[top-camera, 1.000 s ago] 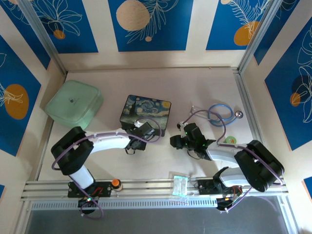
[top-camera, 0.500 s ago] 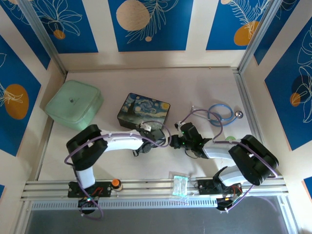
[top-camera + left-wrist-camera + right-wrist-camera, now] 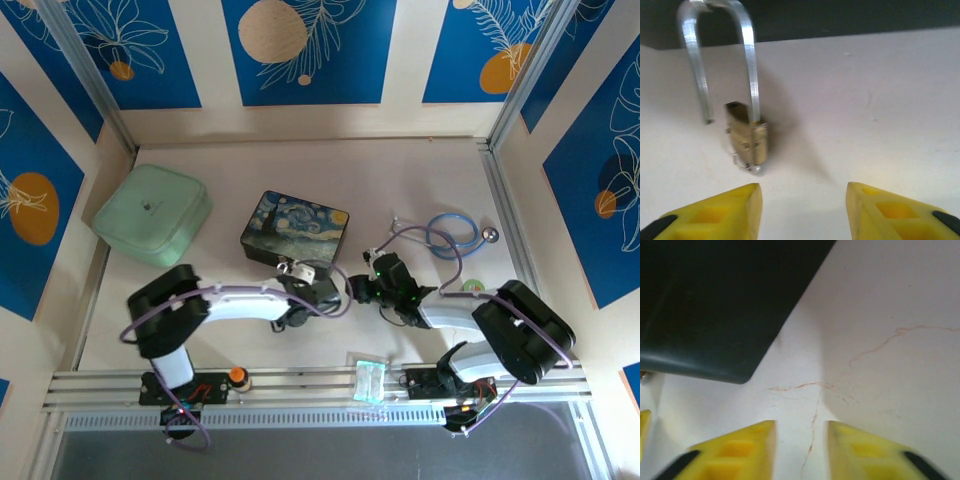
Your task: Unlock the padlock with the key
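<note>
The padlock [image 3: 746,140] hangs from the front of the starry-night box [image 3: 297,228], with one leg of its shackle sprung free. The left jaws and right jaws stand partly open and empty. Left of the box is a green container [image 3: 150,215], its lid mark too small to read. A stethoscope [image 3: 455,235] lies to the right.

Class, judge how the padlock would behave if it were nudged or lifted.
The padlock looks all metal, so it is probably rigid and heavy for its size. Its shackle has one leg free, so it may swivel when lifted. Hanging from the box, it would likely swing if nudged.
</note>
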